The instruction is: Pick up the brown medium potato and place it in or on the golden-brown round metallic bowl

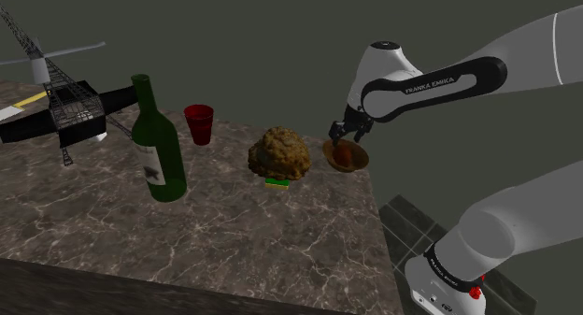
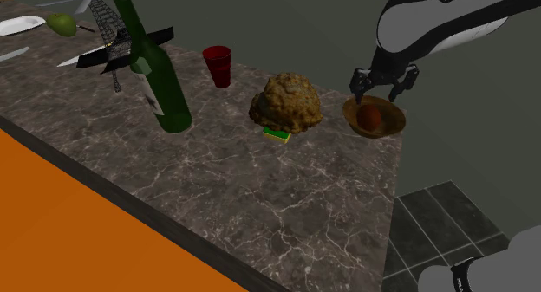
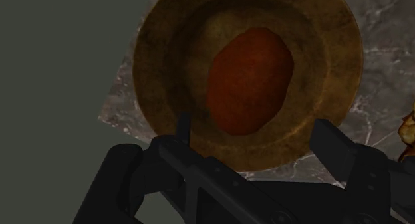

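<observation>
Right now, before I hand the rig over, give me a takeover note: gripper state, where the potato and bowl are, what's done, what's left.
Gripper: the all-black two-finger gripper is open, hovering just above the golden-brown round bowl, holding nothing.
Things: the reddish-brown oval potato lies inside that bowl, which sits near a corner of the dark marbled counter.
Done: potato is in the bowl and released.
Left: probably only lifting the gripper straight up and clear.
</observation>
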You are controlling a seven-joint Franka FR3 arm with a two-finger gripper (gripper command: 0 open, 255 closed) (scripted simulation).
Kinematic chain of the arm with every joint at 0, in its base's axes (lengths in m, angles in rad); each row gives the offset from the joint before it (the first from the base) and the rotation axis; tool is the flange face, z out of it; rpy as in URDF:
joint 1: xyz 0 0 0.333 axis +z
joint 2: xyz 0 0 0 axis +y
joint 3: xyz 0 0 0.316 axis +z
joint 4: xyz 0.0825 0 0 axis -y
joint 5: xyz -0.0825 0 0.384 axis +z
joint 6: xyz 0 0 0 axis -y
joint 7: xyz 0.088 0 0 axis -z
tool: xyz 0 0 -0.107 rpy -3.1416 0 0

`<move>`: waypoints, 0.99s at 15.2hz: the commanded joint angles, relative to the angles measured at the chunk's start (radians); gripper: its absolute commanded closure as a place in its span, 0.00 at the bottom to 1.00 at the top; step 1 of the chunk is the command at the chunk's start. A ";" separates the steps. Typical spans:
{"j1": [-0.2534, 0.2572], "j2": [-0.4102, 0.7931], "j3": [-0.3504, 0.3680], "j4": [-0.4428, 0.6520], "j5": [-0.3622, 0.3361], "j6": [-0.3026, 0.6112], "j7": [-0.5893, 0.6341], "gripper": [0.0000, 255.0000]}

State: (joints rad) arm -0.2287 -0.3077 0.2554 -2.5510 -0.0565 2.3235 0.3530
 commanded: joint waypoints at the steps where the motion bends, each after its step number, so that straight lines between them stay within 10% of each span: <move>1: 0.000 0.000 0.000 0.000 0.000 0.000 0.000 0.00; 15: 0.015 -0.079 -0.007 0.065 0.026 -0.143 -0.018 0.00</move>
State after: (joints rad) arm -0.2137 -0.3869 0.2480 -2.4858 -0.0308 2.1808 0.3345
